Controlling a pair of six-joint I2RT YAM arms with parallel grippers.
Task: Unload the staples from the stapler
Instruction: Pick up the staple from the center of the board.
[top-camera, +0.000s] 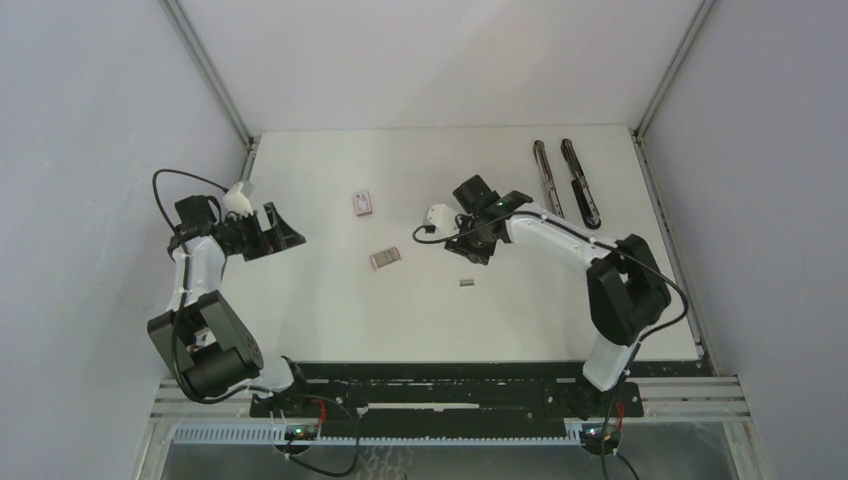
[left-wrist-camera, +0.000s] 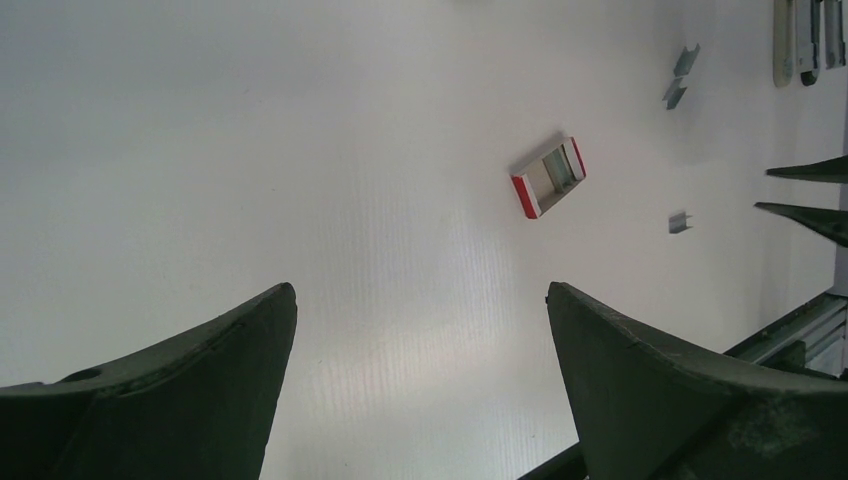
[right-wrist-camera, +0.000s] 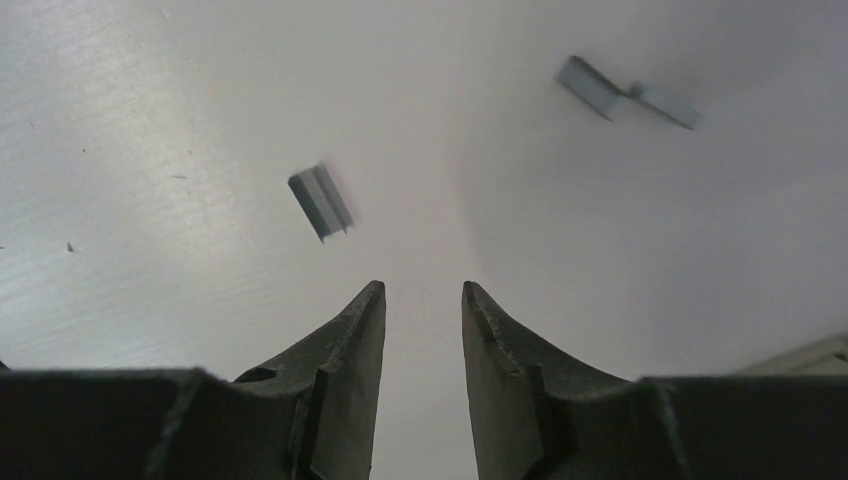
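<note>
The stapler (top-camera: 563, 180) lies opened flat in two long arms at the back right, and its end shows in the left wrist view (left-wrist-camera: 805, 40). Short silvery staples lie loose on the table: one strip (right-wrist-camera: 322, 201) just ahead and left of my right gripper (right-wrist-camera: 423, 292), and two more (right-wrist-camera: 625, 92) farther ahead to the right. One strip shows from above (top-camera: 467, 283). My right gripper (top-camera: 466, 250) is narrowly open and empty. My left gripper (left-wrist-camera: 420, 295) is wide open and empty at the far left (top-camera: 280, 228).
A small white-and-red box tray (left-wrist-camera: 548, 176) lies mid-table (top-camera: 384, 258), with a second small box (top-camera: 363, 203) behind it. Grey walls and metal posts bound the white table (top-camera: 330, 310). A black rail (top-camera: 450, 375) runs along the near edge.
</note>
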